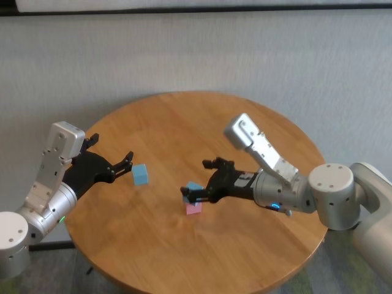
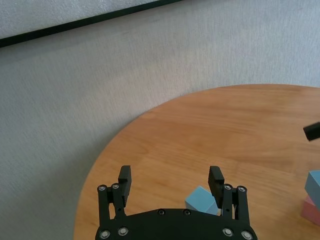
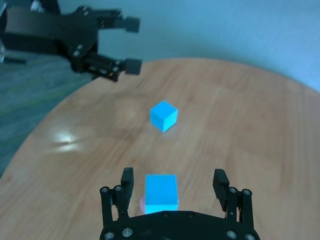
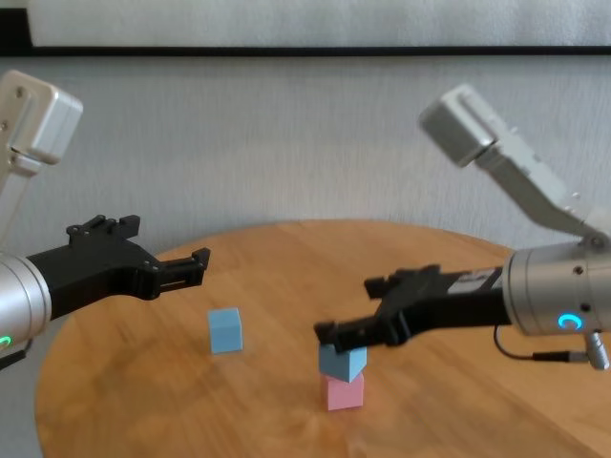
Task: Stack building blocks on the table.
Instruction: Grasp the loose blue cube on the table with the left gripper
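Releasing is the step in hand, by my read: the right gripper point(image 3: 173, 185) has its fingers spread wide just above the blue block point(image 3: 161, 193), so it grips nothing. That block sits on the pink block point(image 4: 345, 391), slightly skewed on it in the chest view, out in the middle of the table point(image 1: 184, 122), a bit toward its near edge.

Second blue block point(image 1: 141, 174) lies alone, nearer the table's left edge, well apart from the stack. Left gripper point(image 1: 109, 161) hovers over the left edge, just beside that block, fingers fully spread and empty.

To do this well:
- Back the right gripper straight up or straight back along its own axis; no sideways drift, since either finger could clip the top block.
- Top block looks a little twisted on the pink one, so any nudge may topple it.
- Clear the right arm before the left goes for the loose block, then place it square and low on the stack.
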Motion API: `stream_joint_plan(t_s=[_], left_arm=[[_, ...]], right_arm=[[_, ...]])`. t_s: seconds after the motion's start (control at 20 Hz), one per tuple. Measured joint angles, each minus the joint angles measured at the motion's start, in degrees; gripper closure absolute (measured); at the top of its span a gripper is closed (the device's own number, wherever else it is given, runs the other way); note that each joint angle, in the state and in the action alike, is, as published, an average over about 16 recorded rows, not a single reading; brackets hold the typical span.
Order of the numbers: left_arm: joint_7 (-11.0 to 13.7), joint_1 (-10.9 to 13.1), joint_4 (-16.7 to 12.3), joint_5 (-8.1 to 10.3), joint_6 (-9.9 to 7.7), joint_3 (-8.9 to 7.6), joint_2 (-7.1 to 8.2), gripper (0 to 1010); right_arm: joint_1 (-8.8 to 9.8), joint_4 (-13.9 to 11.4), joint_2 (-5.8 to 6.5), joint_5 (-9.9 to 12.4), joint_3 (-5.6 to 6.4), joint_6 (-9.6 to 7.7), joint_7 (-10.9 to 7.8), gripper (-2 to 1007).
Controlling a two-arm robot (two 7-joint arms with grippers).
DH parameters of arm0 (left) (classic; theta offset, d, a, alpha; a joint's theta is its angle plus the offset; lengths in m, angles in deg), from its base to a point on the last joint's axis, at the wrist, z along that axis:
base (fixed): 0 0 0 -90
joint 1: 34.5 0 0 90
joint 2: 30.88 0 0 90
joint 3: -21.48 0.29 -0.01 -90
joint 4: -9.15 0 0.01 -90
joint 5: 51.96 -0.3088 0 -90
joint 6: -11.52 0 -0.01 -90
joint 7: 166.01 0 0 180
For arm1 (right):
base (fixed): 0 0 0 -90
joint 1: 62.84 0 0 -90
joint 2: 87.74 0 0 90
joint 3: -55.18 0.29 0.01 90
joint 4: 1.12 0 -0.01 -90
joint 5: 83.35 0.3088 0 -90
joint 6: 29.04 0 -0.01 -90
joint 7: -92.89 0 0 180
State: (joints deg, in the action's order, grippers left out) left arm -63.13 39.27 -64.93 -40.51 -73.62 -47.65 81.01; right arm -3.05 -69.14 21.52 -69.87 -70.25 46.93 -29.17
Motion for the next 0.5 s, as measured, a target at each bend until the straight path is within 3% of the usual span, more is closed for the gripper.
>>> stream_joint_plan(t_s=[0.25,0.5], left_arm=[[0.0,0.0,0.0,0.0,0.0,0.0,0.0,10],[0.0,0.0,0.0,0.0,0.0,0.0,0.0,10]], right_arm=[[2.39,-2.18,-0.52,1.2,3.92,3.49,5.0,4],[4.56,-3.49,-1.7,1.1,7.88,7.98,11.29,5]])
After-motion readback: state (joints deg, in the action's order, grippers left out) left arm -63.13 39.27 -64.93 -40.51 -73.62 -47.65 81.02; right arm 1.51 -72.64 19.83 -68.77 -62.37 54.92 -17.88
